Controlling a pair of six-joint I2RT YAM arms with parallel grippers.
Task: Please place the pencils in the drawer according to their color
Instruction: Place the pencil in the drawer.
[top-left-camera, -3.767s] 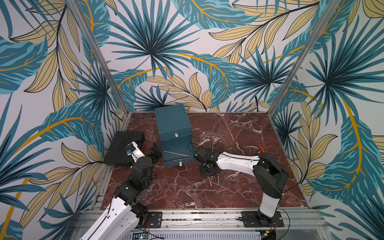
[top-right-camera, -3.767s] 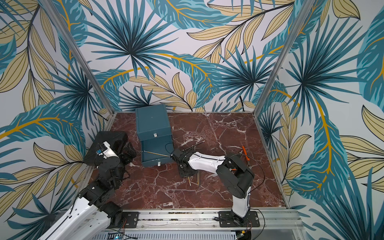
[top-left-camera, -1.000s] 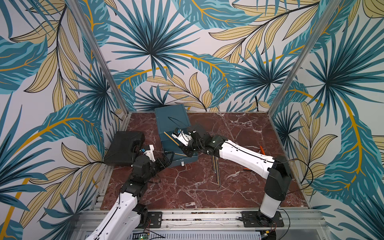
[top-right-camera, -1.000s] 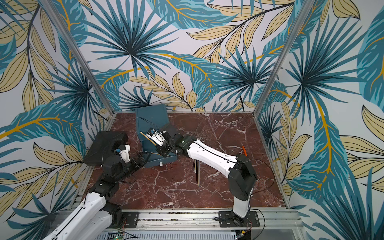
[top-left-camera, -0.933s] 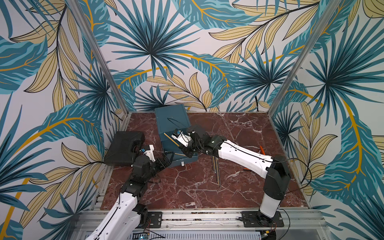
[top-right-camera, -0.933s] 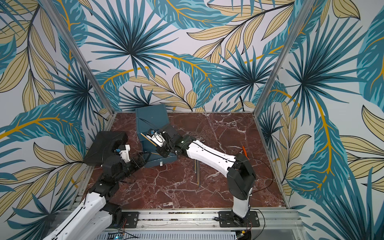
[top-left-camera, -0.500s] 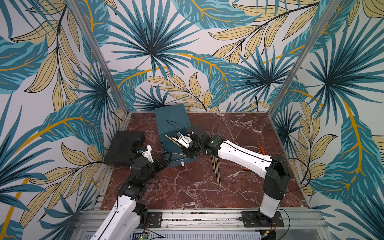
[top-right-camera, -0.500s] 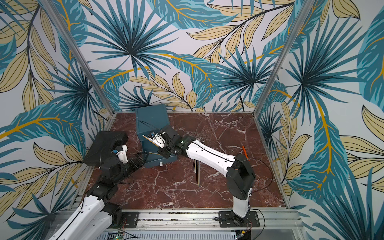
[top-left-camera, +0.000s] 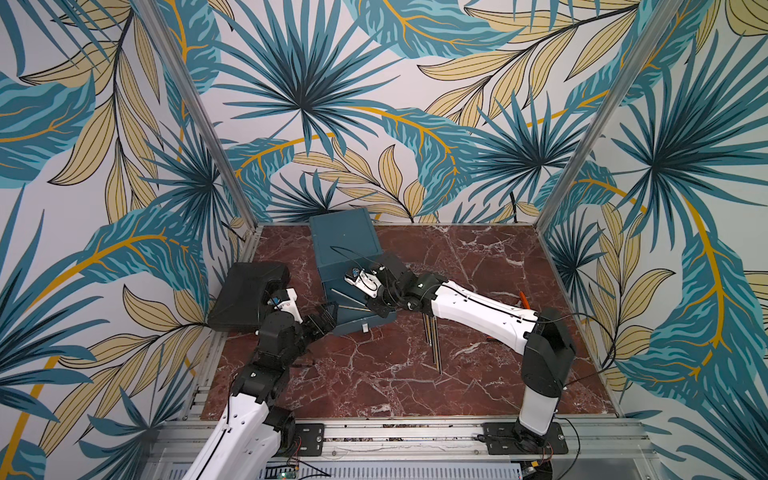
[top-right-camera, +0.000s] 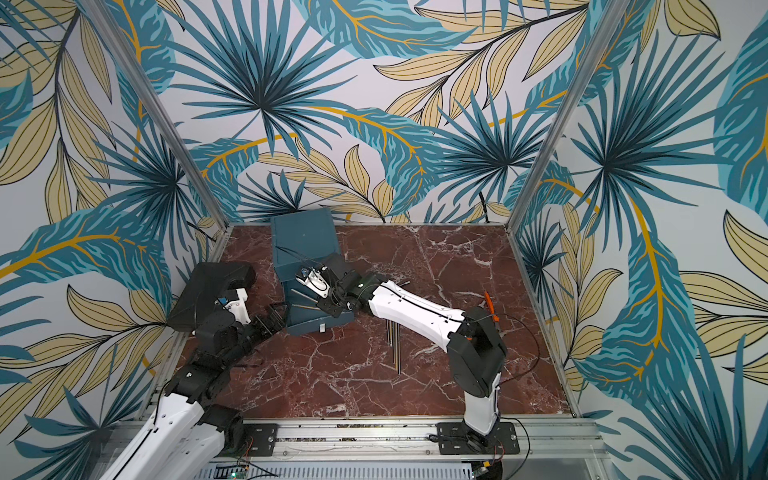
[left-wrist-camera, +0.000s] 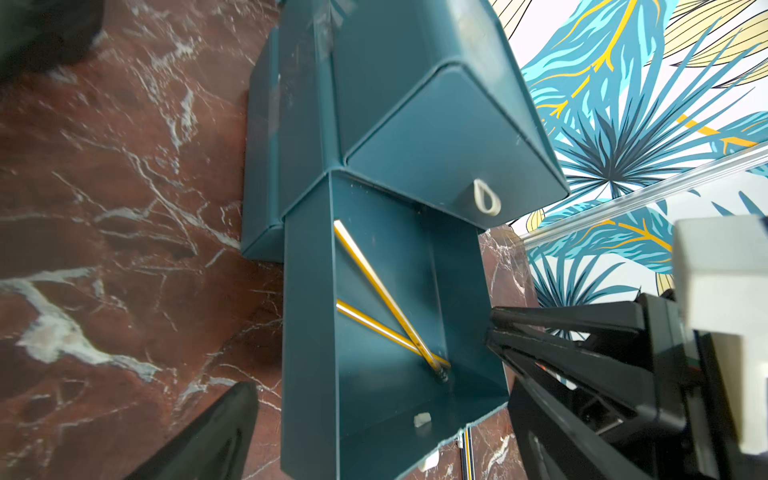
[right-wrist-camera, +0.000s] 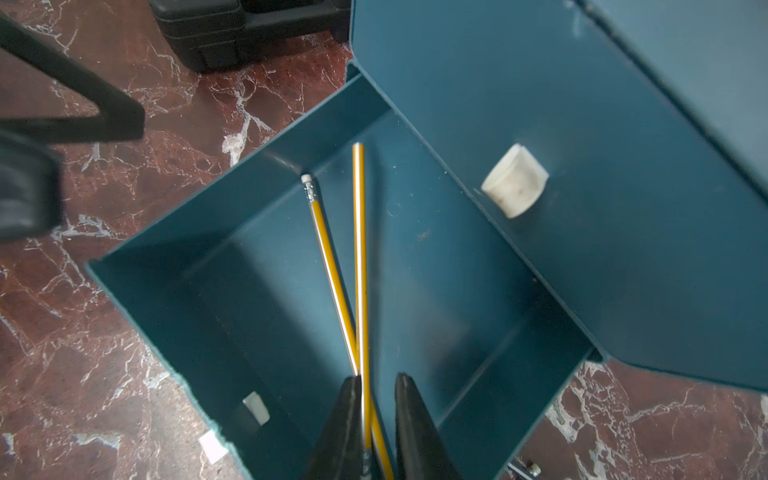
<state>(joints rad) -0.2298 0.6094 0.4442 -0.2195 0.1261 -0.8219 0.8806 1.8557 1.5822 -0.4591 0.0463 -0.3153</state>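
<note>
The teal drawer cabinet (top-left-camera: 345, 237) (top-right-camera: 303, 241) stands at the back left with its middle drawer (top-left-camera: 357, 326) (right-wrist-camera: 208, 291) pulled out. Two yellow pencils (right-wrist-camera: 359, 249) (left-wrist-camera: 374, 286) lie crossed inside it. My right gripper (right-wrist-camera: 376, 380) (top-left-camera: 375, 309) hangs over that drawer, its jaws slightly parted and empty above the pencils. My left gripper (left-wrist-camera: 382, 436) (top-left-camera: 324, 322) is wide open at the drawer's front left corner. More pencils (top-left-camera: 432, 340) (top-right-camera: 392, 340) lie together on the marble.
A flat black case (top-left-camera: 245, 299) (top-right-camera: 208, 291) lies at the left edge, behind my left arm. An orange-handled tool (top-left-camera: 523, 298) (top-right-camera: 487, 301) lies at the right, near my right arm's elbow. The upper drawer is shut, with a white pull tab (right-wrist-camera: 515, 180).
My right arm has carried a yellow pencil from the table to the open middle drawer. Its jaws have just parted a little over it. My left gripper stays open beside the drawer.
</note>
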